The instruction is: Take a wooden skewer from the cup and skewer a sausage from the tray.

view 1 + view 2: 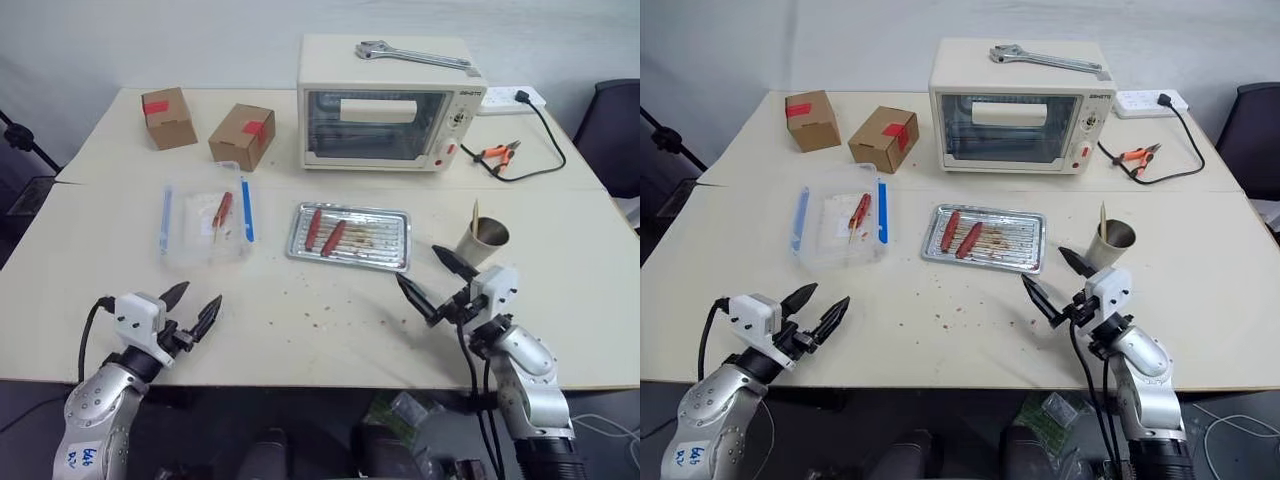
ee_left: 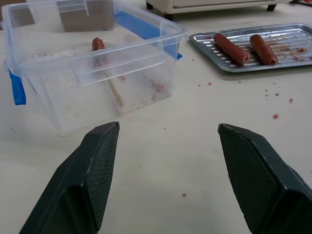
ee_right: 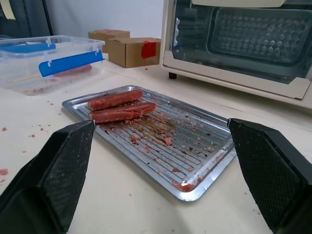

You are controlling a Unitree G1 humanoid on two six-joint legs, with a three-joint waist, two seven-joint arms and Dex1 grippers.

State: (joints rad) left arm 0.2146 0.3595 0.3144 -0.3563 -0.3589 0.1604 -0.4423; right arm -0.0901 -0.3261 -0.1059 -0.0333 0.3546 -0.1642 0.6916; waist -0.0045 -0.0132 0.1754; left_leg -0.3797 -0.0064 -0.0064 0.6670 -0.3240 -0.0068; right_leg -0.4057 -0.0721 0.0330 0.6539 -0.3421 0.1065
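Observation:
The silver tray (image 1: 385, 243) lies mid-table with two red-brown sausages (image 1: 313, 228) (image 1: 333, 237) side by side at its left end. The grey-beige cup (image 1: 488, 241) stands to the right of the tray, and a wooden skewer (image 1: 476, 214) sticks up out of it. My right gripper (image 1: 418, 266) hovers open just in front of the cup, pointing toward the tray (image 3: 204, 168) and holding nothing. At the table's near left, my left gripper (image 1: 201, 296) is open and empty, in front of the clear box. The left wrist view shows both sausages (image 2: 231, 48) beyond its fingers (image 2: 92, 170).
A clear plastic box (image 1: 190, 245) with blue clips sits left of the tray, with a skewered sausage (image 1: 222, 210) inside. A toaster oven (image 1: 385, 105) with a wrench (image 1: 410, 55) on top stands behind. Two cardboard boxes (image 1: 242, 135) are far left; pliers (image 1: 497, 153) and a cable are far right.

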